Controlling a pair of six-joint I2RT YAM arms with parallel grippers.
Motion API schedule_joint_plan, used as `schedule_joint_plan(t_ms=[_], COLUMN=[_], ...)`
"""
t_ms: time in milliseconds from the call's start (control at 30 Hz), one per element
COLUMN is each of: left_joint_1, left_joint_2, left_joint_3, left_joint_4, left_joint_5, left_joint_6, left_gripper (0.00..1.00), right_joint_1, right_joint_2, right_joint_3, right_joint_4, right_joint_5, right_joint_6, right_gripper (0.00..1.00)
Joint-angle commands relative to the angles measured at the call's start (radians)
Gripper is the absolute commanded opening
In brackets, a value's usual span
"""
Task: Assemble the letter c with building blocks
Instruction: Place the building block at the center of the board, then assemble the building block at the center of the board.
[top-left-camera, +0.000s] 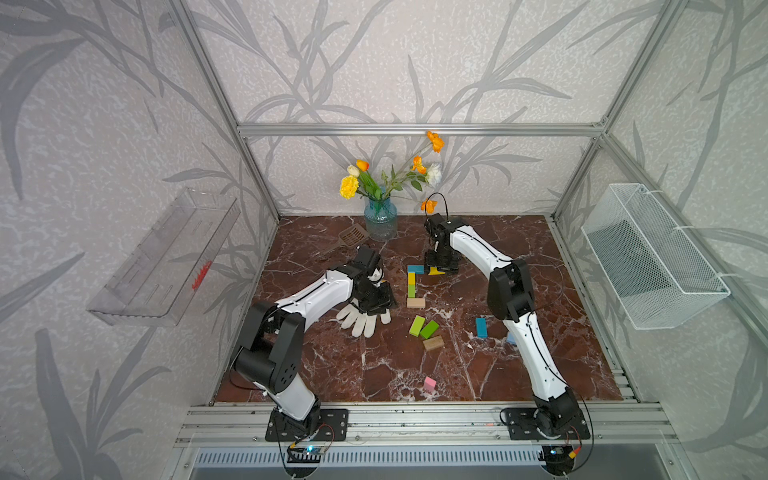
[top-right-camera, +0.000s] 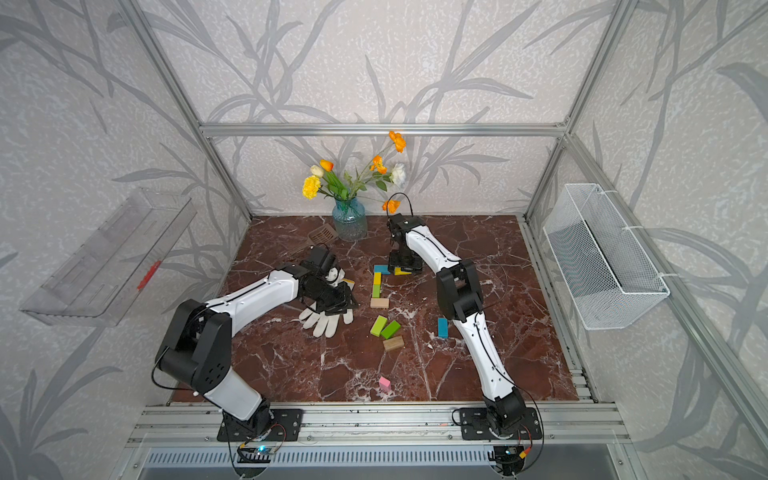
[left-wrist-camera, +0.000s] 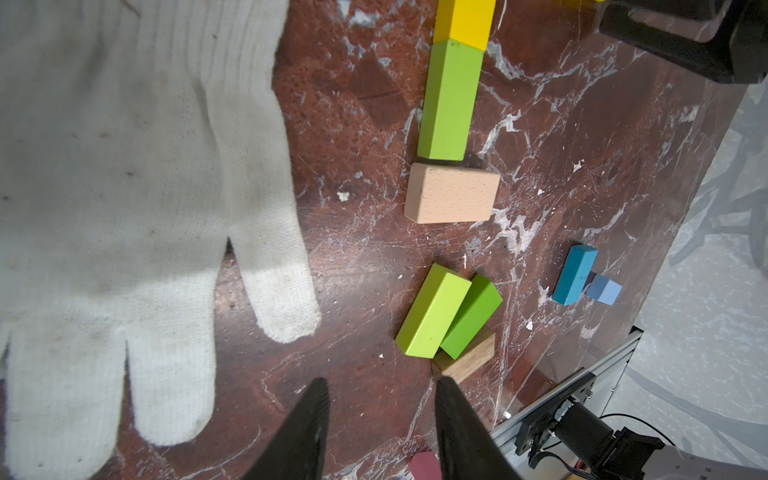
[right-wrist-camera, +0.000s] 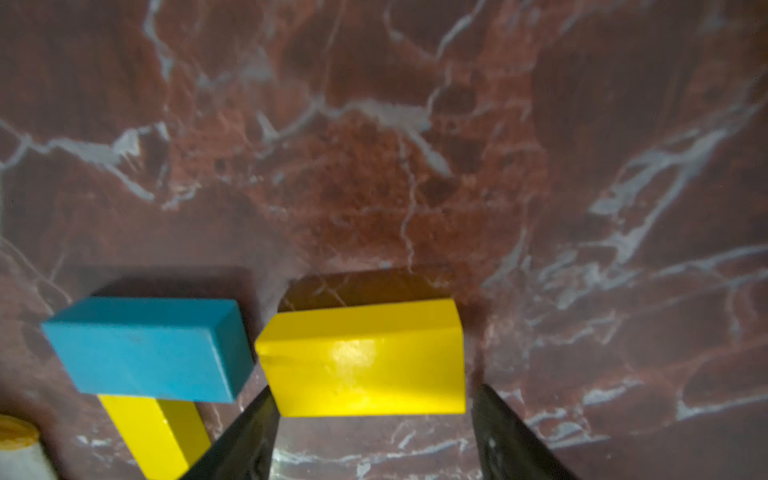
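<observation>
Showing three green blocks (top-left-camera: 412, 291) (top-left-camera: 417, 325) (top-left-camera: 429, 329), three blue (top-left-camera: 415, 269) (top-left-camera: 481, 327), seemingly two yellow (right-wrist-camera: 361, 357) (right-wrist-camera: 158, 432)

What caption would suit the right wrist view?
Right gripper flanks a yellow block lying beside a blue block on red marble.

Both are built alike: the left arm (top-left-camera: 316, 293) and the right arm (top-left-camera: 536, 357) wear glossy white shells between chunky black joints, with a thin dark line running down each shell. A black cable (top-left-camera: 437, 193) loops out near the right wrist. Each has a black base plate (top-left-camera: 332, 424), bolted flat. The fingers (left-wrist-camera: 299, 428) are matte black and tapering, perhaps rubbery, though blurred up close.
</observation>
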Motion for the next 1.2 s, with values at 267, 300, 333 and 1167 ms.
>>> schedule_joint_plan(t_ms=[267, 300, 333, 1167], left_joint_1=[0.003, 0.003, 0.004, 0.004], left_joint_2=[0.009, 0.011, 0.013, 0.023], left_joint_3=[0.003, 0.004, 0.004, 0.013], left_joint_4=[0.002, 0.003, 0.002, -0.007], left_joint_5=[-0.003, -0.003, -0.001, -0.001], left_joint_6=[0.010, 0.010, 0.010, 0.010], left_gripper=[0.43, 0.43, 0.43, 0.43], right_joint_1=[-0.055, -0.060, -0.066, -0.134], right_joint_2=[-0.236, -0.243, -0.250, -0.115], right_joint_3=[-0.291, -0.303, -0.313, -0.254], right_joint_4=[0.161, 0.169, 0.176, 0.250], right_joint_5=[-0.037, -0.038, -0.042, -0.147], right_joint_6=[0.002, -0.001, -0.008, 0.005], right_gripper=[0.52, 0.52, 0.51, 0.00])
